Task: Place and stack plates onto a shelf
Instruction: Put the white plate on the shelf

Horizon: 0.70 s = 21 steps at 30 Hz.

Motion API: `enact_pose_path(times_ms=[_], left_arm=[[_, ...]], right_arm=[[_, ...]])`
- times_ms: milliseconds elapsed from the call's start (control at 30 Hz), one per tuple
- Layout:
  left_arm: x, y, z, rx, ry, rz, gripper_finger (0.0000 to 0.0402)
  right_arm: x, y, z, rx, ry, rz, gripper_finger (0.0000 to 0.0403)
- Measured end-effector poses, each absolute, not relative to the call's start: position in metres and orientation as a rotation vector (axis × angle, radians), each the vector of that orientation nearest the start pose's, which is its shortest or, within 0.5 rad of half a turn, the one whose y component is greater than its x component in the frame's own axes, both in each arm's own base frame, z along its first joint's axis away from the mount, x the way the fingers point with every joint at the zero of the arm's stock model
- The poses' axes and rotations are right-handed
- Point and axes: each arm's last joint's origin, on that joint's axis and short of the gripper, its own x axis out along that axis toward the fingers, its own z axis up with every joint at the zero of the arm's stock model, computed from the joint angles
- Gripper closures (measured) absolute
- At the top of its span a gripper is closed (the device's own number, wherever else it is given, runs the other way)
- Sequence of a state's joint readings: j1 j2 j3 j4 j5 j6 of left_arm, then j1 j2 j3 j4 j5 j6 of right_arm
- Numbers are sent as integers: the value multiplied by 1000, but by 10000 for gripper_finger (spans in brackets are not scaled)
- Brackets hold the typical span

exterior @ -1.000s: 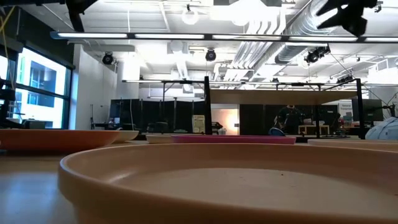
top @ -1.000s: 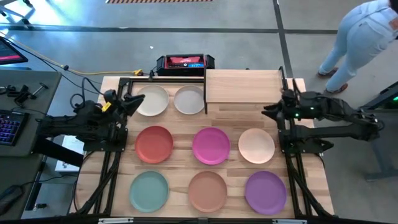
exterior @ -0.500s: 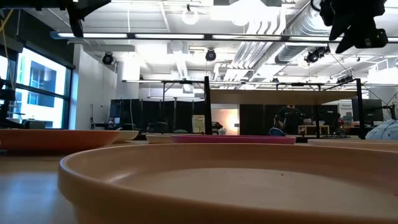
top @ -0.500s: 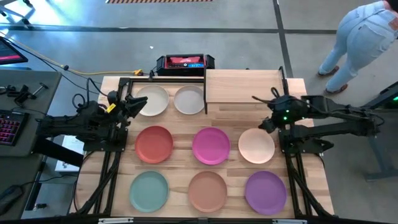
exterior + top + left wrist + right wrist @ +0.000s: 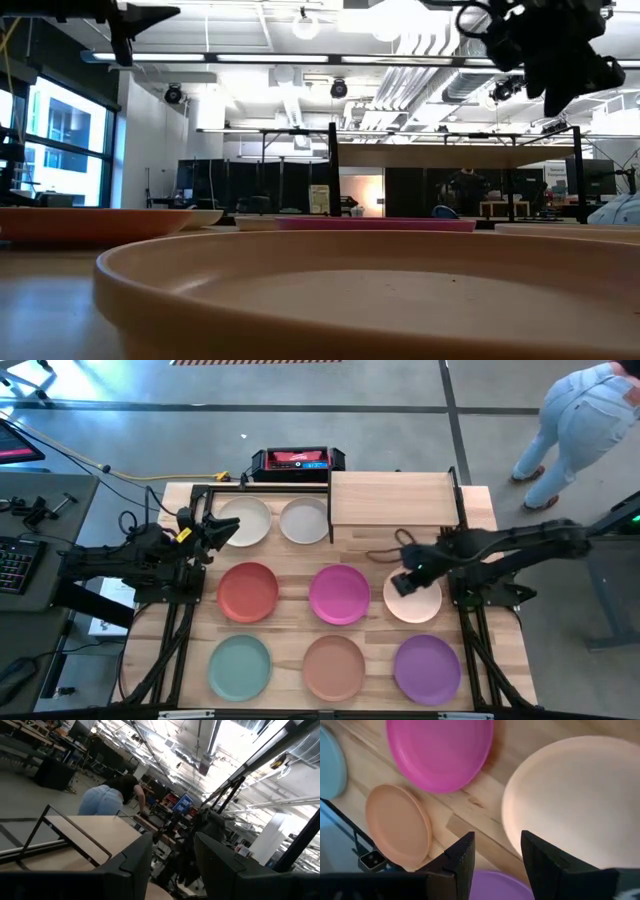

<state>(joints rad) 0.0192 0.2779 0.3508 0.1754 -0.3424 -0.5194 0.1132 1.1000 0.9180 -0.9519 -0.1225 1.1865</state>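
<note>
Since a second ago we see the right claw (image 5: 408, 582) swing from beside the shelf (image 5: 393, 499) to hover over the peach plate (image 5: 418, 600), fingers parted, empty. Our left claw (image 5: 222, 531) waits open near the off-white plates (image 5: 248, 520) on the bench (image 5: 375, 625).

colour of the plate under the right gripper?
Pale peach round plate; high view shows it best.

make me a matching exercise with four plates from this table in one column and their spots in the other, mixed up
Plates:
1. teal plate
2. magenta plate
3. pale peach plate
4. purple plate

Places, high view:
A. middle row, centre
B. front row, left
C. front row, right
D. middle row, right, under the right hand

Pairs: 1-B, 2-A, 3-D, 4-C
</note>
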Motion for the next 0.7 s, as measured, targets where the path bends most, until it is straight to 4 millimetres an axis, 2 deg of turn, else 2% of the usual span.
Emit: enact_pose_path(times_ms=[133,400,700], left_arm=[[98,12,277,-551,-335,290,264],[99,12,273,-545,-292,302,264],[100,12,268,-539,-238,316,264]], right_arm=[[210,40,251,1047,1164,-492,261],[234,62,216,1023,1281,-567,261],[247,74,182,917,1363,-647,261]])
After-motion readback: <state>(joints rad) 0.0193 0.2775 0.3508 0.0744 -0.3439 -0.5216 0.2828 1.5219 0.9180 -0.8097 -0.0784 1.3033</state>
